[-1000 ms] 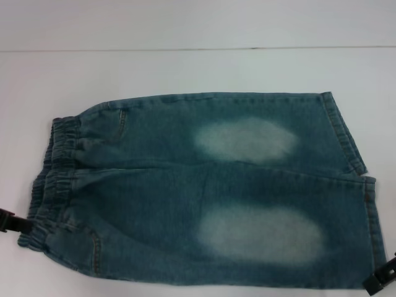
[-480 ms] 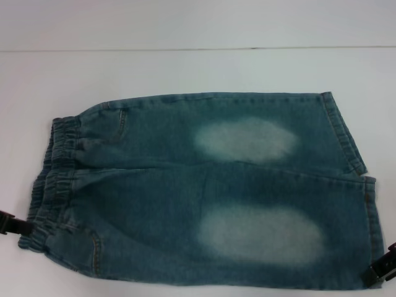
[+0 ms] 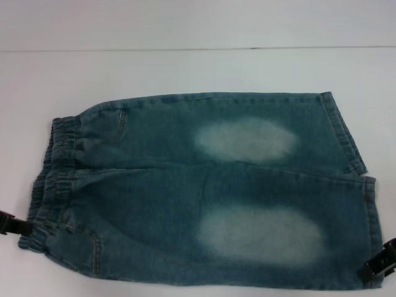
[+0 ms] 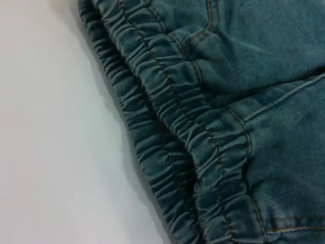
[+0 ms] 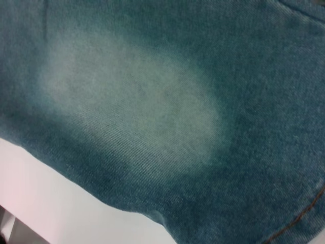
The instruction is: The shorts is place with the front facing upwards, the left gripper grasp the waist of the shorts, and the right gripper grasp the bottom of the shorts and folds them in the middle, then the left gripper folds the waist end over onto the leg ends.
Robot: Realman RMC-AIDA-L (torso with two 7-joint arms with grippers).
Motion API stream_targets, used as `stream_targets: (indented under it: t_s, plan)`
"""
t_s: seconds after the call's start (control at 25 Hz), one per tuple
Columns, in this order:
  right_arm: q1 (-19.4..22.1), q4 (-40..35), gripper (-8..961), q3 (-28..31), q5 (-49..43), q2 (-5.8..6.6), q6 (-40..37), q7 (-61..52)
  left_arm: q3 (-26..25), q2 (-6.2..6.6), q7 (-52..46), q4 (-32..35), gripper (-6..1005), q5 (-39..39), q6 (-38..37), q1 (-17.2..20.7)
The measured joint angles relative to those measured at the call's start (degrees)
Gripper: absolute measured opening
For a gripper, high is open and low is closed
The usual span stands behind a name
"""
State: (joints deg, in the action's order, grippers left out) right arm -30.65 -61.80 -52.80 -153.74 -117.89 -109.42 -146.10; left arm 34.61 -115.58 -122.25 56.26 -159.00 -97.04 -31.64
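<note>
- We are looking at a white table filling the frame, with the shorts lying flat across the middle and lower part, front up, two pale ovals showing.
- We are reading the waist of the shorts as the puckered band at the left edge of the frame, and the bottom of the shorts as the two straight hems at the right edge, split by a gap.
- We are seeing the left gripper at the lower left edge, just beside the near corner of the waistband; whether its jaws are apart or closed we cannot tell.
- We are seeing the right gripper at the lower right corner, at the near leg hem; its jaw state is also not visible.
- We are judging the step as taking the near-edge corners. To do it well, we would be pinching every layer of elastic and hem, then lifting both ends evenly so the near half lands square on the far half.
</note>
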Motion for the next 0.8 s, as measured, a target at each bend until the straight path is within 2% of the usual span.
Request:
stream_targets:
  t_s: [0.32, 0.76, 0.8]
  plan:
    - [-0.1, 0.0, 497, -0.3, 0.0, -0.44, 0.3, 0.9, 0.1, 0.09, 0.0, 0.0, 50, 0.0, -0.2, 0.0]
    - [0.3, 0.0, 36, -0.4, 0.0, -0.67, 0.8, 2.0, 0.1, 0.18, 0.0, 0.0, 50, 0.0, -0.3, -0.1]
    - [0.3, 0.0, 35, -0.4, 0.0, -0.67, 0.8, 2.2, 0.1, 0.18, 0.0, 0.0, 50, 0.0, -0.4, -0.1]
